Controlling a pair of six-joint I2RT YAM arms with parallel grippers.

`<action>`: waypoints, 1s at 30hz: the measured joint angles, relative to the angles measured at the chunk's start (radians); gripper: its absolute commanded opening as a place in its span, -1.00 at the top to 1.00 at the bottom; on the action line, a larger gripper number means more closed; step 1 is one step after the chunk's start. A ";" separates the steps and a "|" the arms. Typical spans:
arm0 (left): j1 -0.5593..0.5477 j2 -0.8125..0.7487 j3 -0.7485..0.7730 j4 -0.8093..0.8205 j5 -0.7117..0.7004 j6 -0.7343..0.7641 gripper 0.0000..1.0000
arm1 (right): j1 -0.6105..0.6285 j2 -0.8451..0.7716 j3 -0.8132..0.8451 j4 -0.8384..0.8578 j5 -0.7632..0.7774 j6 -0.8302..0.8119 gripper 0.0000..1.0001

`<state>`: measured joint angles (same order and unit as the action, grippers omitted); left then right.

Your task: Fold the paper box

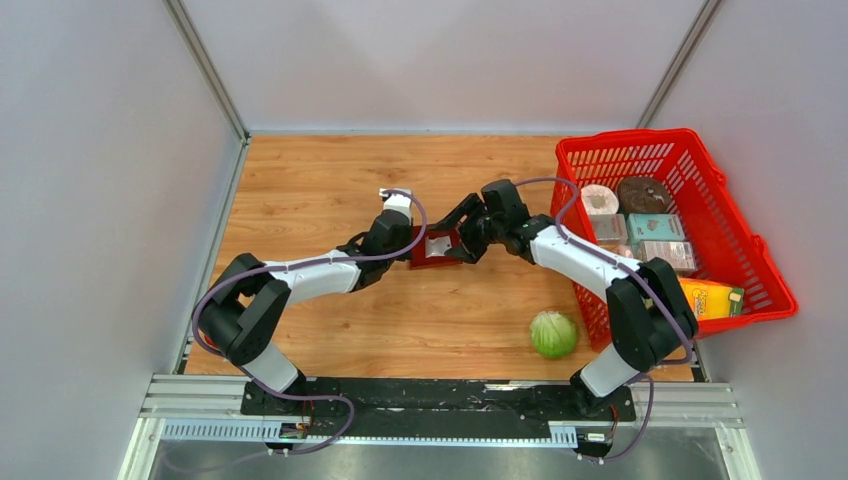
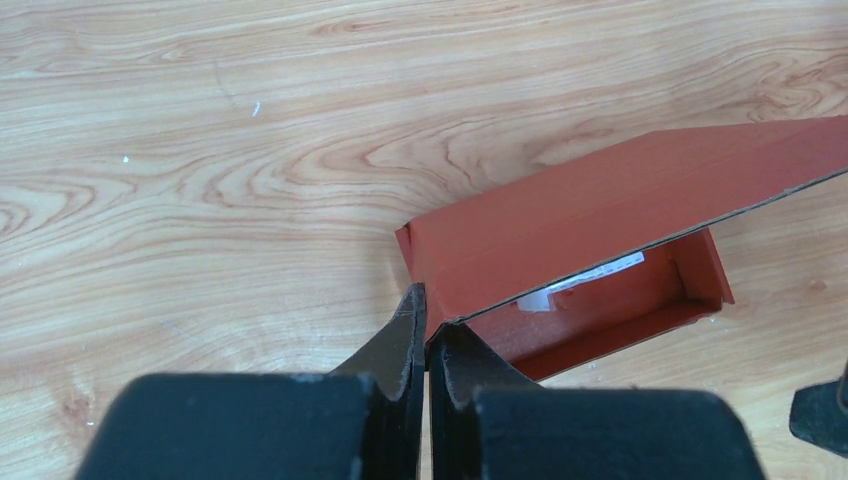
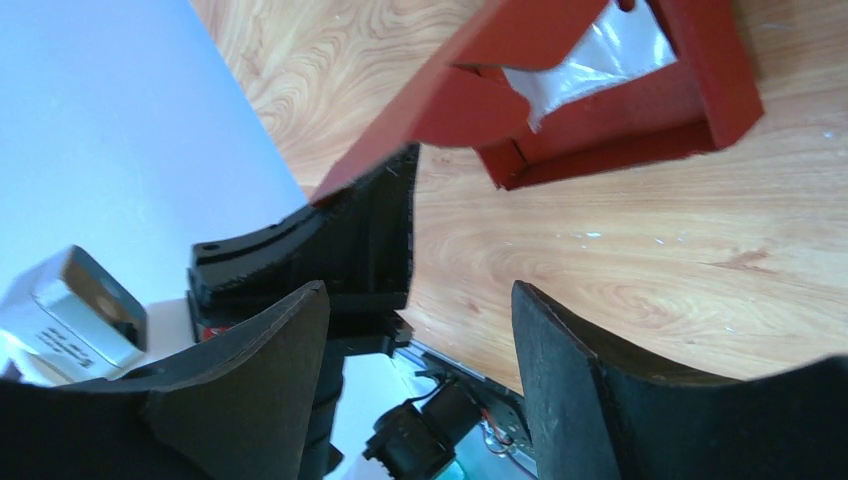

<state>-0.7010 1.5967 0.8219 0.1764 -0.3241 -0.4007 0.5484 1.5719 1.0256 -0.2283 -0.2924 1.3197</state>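
The paper box (image 1: pixel 437 248) is a dark red cardboard tray lying mid-table between both arms. In the left wrist view its lid panel (image 2: pixel 600 210) slants up over the open tray, which has a clear plastic window inside. My left gripper (image 2: pixel 428 322) is shut on the lid's near corner. In the top view that gripper (image 1: pixel 413 243) is at the box's left side and my right gripper (image 1: pixel 463 240) at its right side. From the right wrist the box (image 3: pixel 725 80) lies beyond my right gripper (image 3: pixel 415 290), which is open and holds nothing; the left fingers (image 3: pixel 370 230) pinch the raised flap.
A bright red mesh basket (image 1: pixel 755 235) with several packaged goods stands at the right edge of the table. A green cabbage (image 1: pixel 553 334) lies on the wood near the right arm's base. Grey walls enclose the table on three sides.
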 measured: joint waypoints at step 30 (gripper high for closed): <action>-0.010 0.000 -0.006 0.006 -0.014 0.023 0.98 | -0.068 0.031 -0.041 0.167 0.064 -1.244 0.30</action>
<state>-0.7113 1.5967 0.8162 0.1829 -0.3378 -0.3775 0.4808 1.6028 0.9844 -0.0608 -0.2279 0.0761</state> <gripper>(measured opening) 0.021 0.386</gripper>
